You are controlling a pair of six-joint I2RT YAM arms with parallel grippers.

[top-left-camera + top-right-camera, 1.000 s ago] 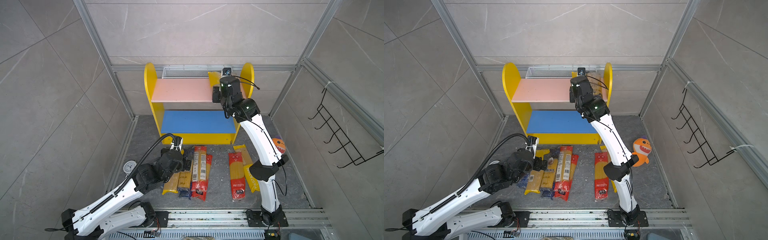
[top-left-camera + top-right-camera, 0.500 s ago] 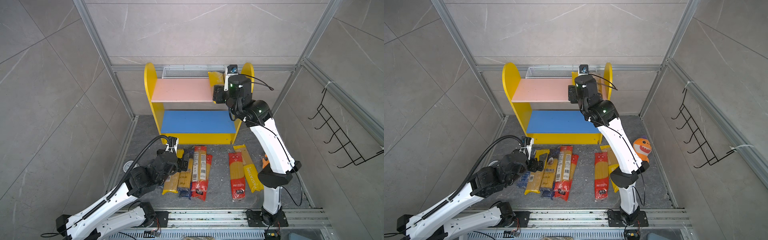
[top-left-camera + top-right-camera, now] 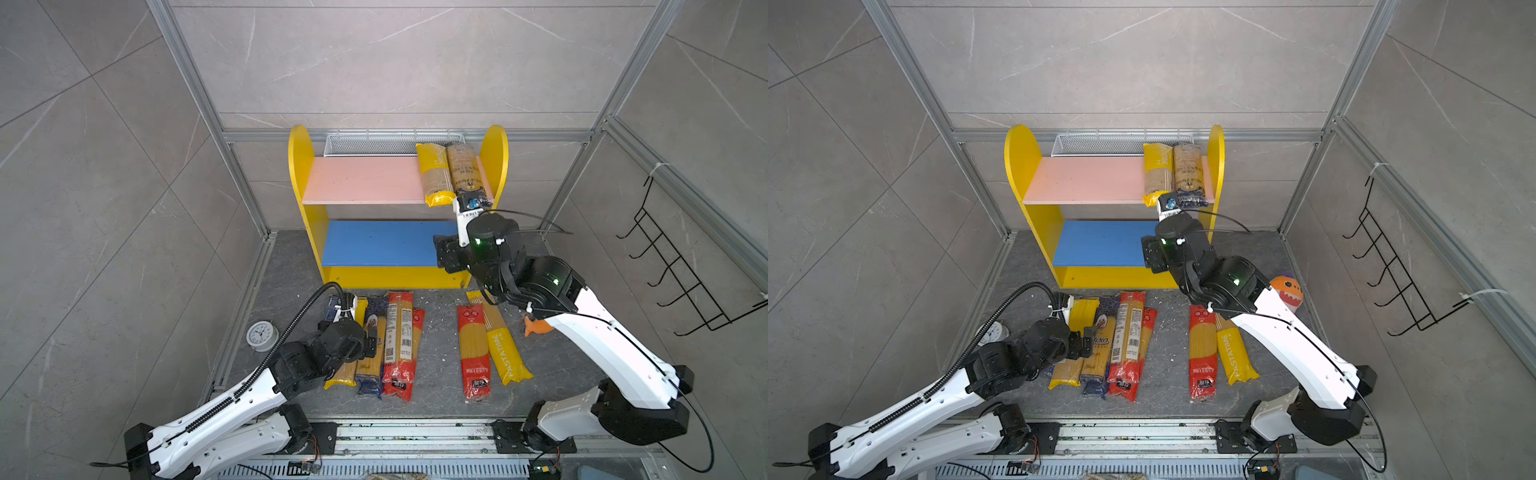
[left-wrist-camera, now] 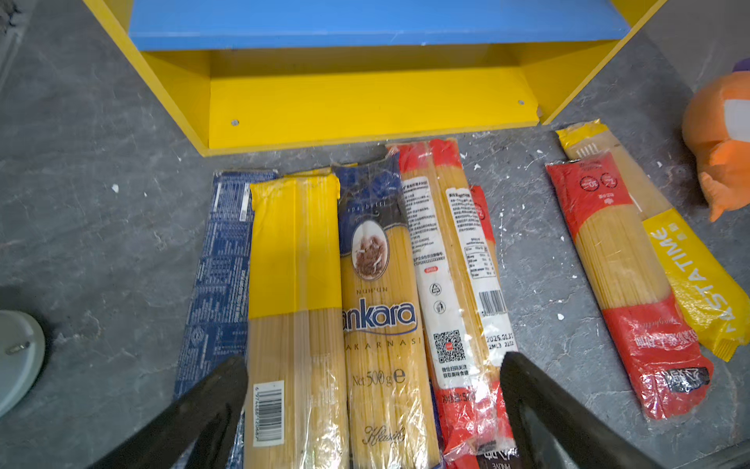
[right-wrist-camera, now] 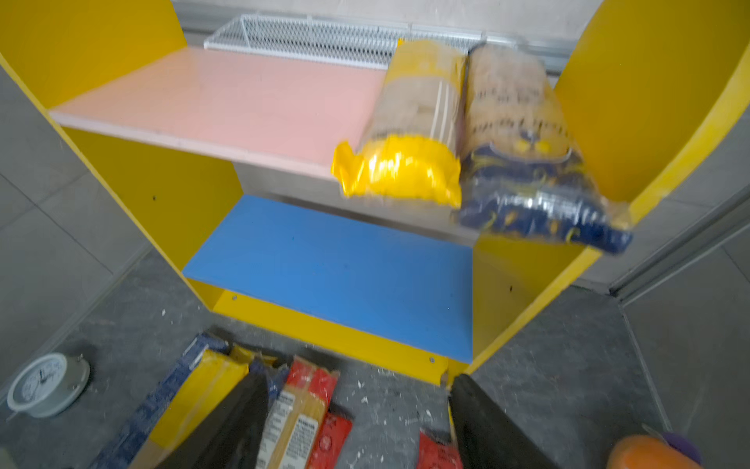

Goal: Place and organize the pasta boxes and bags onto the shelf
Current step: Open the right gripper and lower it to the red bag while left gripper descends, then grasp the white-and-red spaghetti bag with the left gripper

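My right gripper [image 5: 357, 379] spread, empty, facing yellow-sided two-tier shelf [image 3: 297, 166]. Crinkly yellow-ended spaghetti bag [image 3: 434, 174] and navy-ended spaghetti bag [image 3: 463, 170] lie side by side at right end of pink upper board [image 3: 361, 180]. Long axes run front-to-back; printed ends overhang front edge. Blue lower board [image 3: 382, 243] open. My left gripper [image 4: 373, 363] spread over floor row of long spaghetti packs [image 4: 381, 304], which point at shelf.
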